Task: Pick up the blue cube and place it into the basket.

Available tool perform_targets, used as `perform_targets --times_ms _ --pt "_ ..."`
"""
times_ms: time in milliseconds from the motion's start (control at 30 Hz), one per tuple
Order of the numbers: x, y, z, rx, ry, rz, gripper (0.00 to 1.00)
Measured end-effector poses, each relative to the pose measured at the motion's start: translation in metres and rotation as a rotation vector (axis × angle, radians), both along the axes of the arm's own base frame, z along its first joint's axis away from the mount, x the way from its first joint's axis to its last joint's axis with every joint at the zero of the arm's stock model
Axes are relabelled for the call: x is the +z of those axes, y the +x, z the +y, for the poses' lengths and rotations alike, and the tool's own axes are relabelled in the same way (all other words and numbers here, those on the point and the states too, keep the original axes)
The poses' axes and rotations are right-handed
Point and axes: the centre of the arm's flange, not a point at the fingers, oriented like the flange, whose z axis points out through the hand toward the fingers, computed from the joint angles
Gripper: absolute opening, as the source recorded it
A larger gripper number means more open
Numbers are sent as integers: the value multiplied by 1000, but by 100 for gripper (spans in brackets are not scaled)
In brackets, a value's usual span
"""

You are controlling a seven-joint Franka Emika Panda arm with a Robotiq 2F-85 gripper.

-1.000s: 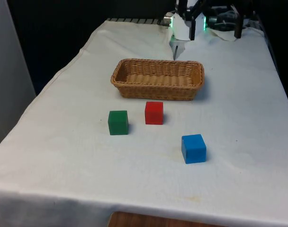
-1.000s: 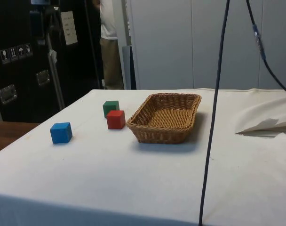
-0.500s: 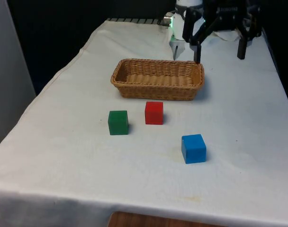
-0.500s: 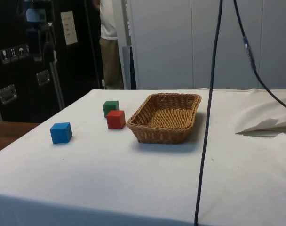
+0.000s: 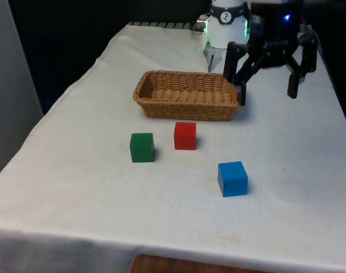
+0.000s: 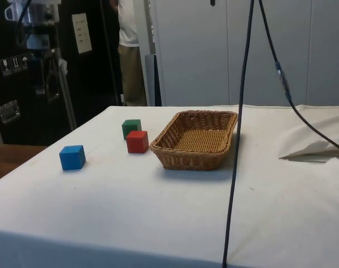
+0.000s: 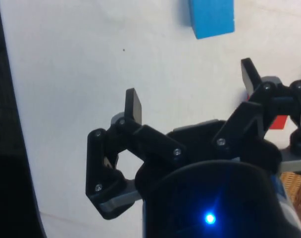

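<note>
Black end effector [image 5: 267, 95] hangs wide open and empty beside the basket [image 5: 189, 94], blue cube [image 5: 233, 178] well apart.

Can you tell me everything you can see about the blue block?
The blue cube is a plain, solid-looking block with flat faces and sharp edges, the same bright blue all over. It sits flat and upright on the white cloth, nearer the camera than the red cube and green cube, apart from both and well away from the basket. Nothing touches it but the cloth. The gripper, fingers spread, hangs beside the basket, not at the cube.
</note>
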Motion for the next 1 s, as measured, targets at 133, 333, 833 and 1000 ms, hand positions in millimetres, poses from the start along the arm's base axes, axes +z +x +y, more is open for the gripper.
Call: perform_targets --times_ms 133,333,833,1000 --pt "-15 2 -1 -2 15 12 100" --pt "-30 3 -5 -6 30 28 100" --pt "-77 7 -18 -19 70 47 100" --pt "-100 9 -19 -21 79 45 100"
